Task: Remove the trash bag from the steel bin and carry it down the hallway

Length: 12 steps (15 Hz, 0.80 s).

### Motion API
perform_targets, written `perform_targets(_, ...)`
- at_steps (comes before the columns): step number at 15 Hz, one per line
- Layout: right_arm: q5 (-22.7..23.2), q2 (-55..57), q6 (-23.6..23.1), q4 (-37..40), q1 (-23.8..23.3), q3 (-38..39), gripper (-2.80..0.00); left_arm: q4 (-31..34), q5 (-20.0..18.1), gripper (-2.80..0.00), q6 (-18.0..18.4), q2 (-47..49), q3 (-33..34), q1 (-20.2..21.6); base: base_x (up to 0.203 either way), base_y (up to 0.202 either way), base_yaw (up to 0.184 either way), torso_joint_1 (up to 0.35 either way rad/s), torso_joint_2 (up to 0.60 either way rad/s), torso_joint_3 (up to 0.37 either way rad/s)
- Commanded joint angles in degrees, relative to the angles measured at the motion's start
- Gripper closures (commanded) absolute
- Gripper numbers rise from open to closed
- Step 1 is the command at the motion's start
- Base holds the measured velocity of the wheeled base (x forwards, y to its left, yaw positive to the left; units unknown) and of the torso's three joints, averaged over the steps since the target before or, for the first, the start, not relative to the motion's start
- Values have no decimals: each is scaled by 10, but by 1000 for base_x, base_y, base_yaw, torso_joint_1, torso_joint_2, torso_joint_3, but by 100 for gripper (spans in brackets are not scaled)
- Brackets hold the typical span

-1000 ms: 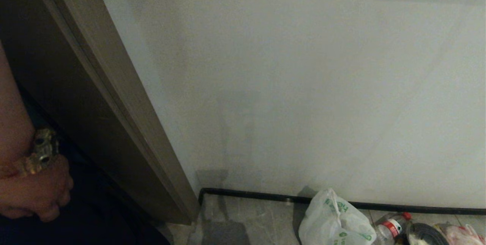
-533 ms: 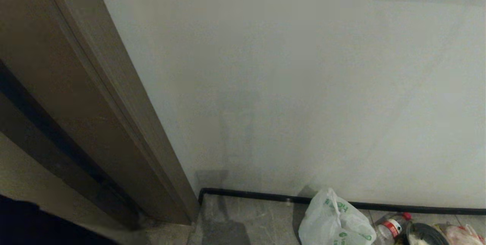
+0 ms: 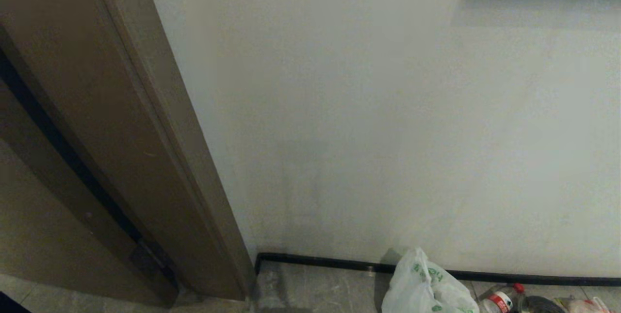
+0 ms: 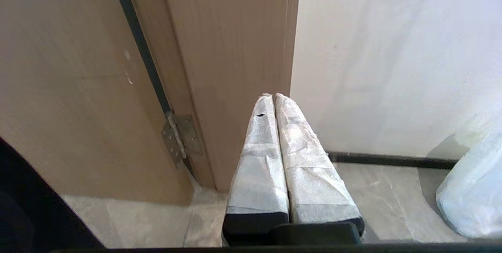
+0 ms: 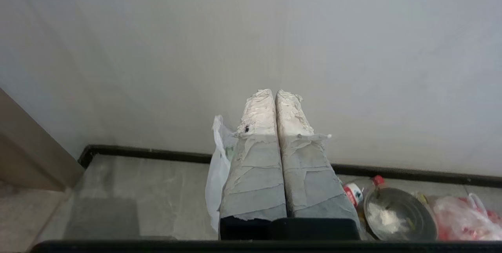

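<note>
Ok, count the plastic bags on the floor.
2. A white bag stands against the wall; a clear bag with red contents lies beyond the bottle and bowl. More may be out of frame.

Head camera looks forward and down at the white wall (image 3: pixel 388 133), door frame (image 3: pixel 160 157) at 9 o'clock, trash bag (image 3: pixel 424 288) at 5 o'clock; both wrist cameras sit well above the floor, facing that wall, sharing its black baseboard (image 5: pixel 149 153) and the bag.
</note>
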State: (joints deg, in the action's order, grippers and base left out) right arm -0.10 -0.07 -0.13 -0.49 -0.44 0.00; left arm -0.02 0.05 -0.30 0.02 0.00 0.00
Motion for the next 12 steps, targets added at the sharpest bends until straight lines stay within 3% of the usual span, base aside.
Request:
perform_targets(1, 0, 0, 0, 0, 0, 0, 0, 0, 0, 0, 0, 0, 0, 0, 0, 0, 0, 4, -41, 4)
perform_targets(12, 1, 0, -5, 0, 0, 0, 0, 0, 0, 0, 2, 0, 0, 0, 0, 0, 0, 2, 2, 22)
